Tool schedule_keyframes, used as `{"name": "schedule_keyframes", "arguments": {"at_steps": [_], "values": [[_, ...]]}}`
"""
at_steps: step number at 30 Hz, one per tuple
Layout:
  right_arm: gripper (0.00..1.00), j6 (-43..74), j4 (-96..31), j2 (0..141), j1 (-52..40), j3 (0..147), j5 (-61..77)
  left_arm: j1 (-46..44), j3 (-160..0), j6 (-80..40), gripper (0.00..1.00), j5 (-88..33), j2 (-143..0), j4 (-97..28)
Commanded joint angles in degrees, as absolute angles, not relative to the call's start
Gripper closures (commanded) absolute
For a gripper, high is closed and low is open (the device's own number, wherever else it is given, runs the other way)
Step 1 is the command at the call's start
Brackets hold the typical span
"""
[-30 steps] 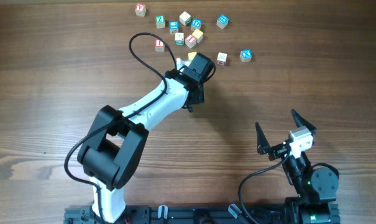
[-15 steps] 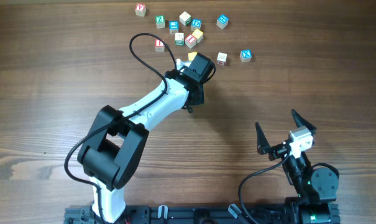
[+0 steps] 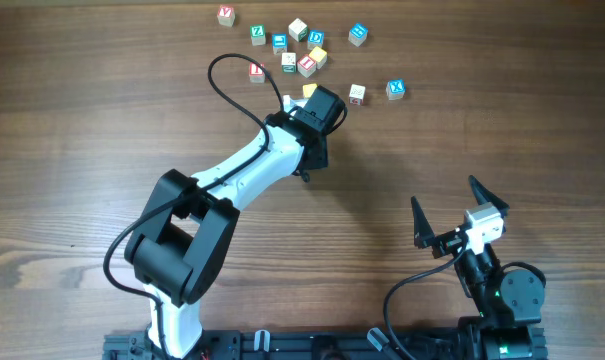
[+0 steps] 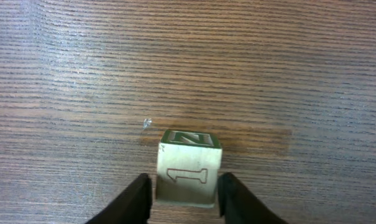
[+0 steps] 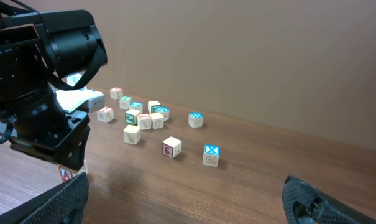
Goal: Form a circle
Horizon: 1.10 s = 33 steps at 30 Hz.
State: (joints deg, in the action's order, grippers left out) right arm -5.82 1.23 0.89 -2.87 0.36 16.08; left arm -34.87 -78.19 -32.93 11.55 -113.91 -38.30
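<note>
Right end effector [image 3: 444, 197] sits close to the robot's base. Its two fingers are spread wide and nothing is between them.

Farther out, the left end effector [image 4: 186, 178] points down at the brown wooden surface [image 3: 102, 120]. A small number cube [image 4: 188, 168] stands on the surface between its fingers. It has a 1 on top and a green letter on its side. The fingers sit close on both sides, not wide. I cannot tell if they squeeze the cube or only stand beside it.

A little past that, on the right, lie a red 6 cube [image 3: 357, 94] and a blue X cube [image 3: 395, 89], each alone.

Beyond them is the circle [image 3: 306, 64], a tight little ring of cubes near the far side of the surface. It lies apart from the number cube. A pink-topped cube [image 3: 226, 15] lies farthest away, on the left.
</note>
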Motion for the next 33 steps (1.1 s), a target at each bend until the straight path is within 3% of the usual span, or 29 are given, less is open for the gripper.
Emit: {"name": "schedule_keyframes", "arguments": {"at_steps": [1,6,8,9,33], "values": [[0.00,-6.00,1.32,0.43,-2.55,0.30,16.43,-34.61,-77.60,-33.50,0.66,12.23,-114.50,-38.35],[0.00,-6.00,1.32,0.43,-2.55,0.30,16.43,-34.61,-77.60,-33.50,0.65,9.98,-114.50,-38.57],[0.00,-6.00,1.32,0.43,-2.55,0.30,16.43,-34.61,-77.60,-33.47,0.53,10.15,-114.50,-38.33],[0.00,-6.00,1.32,0.43,-2.55,0.30,16.40,-34.54,-77.60,-33.45,0.51,10.55,-114.50,-38.09],[0.00,-6.00,1.32,0.43,-2.55,0.30,16.43,-34.35,-77.60,-31.73,0.52,16.80,-116.81,-35.53]]}}
